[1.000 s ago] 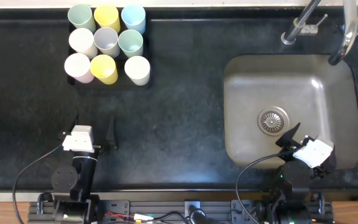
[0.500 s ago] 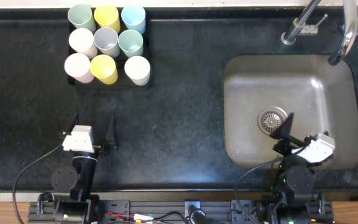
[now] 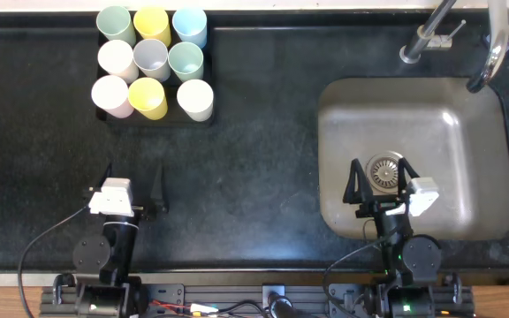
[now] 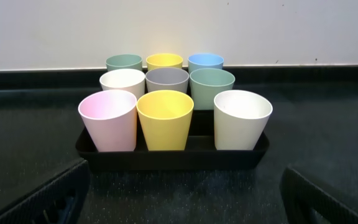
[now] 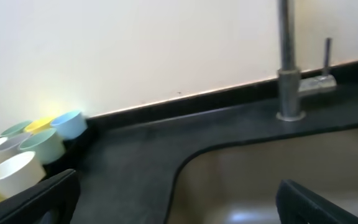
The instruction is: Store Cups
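Several pastel cups (image 3: 152,59) stand upright in a black tray (image 3: 211,104) at the counter's far left, in three rows. From the left wrist view the cups (image 4: 166,118) fill the tray (image 4: 173,159), pink, yellow and white in the closest row. My left gripper (image 3: 132,177) rests low on the counter a good way short of the tray, open and holding nothing (image 4: 185,171). My right gripper (image 3: 380,177) is over the sink (image 3: 467,115) near the drain (image 3: 388,170), open and holding nothing (image 5: 178,180). Its wrist view catches some of the cups (image 5: 36,146) far off.
A steel sink (image 5: 278,168) is set into the dark counter on the right, with a faucet (image 3: 431,31) behind it, also seen as the faucet (image 5: 288,62) against the pale wall. Bare dark counter (image 3: 254,159) lies between tray and sink.
My right gripper has swung from the sink's near right corner leftward to beside the drain, turning to face the back wall. The left arm and the cups have not moved.
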You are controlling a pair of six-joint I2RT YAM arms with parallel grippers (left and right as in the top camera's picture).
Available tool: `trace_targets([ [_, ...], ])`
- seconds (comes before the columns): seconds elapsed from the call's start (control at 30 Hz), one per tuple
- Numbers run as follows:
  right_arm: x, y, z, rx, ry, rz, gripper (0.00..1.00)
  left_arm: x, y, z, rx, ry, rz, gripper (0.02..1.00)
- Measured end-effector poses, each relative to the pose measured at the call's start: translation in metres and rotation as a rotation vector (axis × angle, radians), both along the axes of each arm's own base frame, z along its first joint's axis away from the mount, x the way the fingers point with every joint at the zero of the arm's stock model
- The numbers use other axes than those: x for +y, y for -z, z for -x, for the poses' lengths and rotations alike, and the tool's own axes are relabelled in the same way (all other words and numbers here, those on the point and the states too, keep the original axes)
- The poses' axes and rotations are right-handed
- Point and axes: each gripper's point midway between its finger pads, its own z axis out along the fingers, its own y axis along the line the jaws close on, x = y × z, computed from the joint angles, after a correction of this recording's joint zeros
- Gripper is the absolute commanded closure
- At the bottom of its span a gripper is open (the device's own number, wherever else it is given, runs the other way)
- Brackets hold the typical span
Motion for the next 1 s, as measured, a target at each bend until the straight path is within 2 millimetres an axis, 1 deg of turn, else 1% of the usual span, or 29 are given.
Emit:
trace_targets([
  [0.2, 0.0044, -0.0001, 0.0007, 0.000, -0.026, -0.003, 0.003, 0.0000, 0.0000, 0.0000, 0.000, 0.000, 0.000, 0.020],
  [1.0, 0.0058, -0.0002, 0.0009, 0.000, -0.034, -0.003, 0.003, 0.0000, 0.0001, 0.0000, 0.000, 0.000, 0.000, 0.020],
])
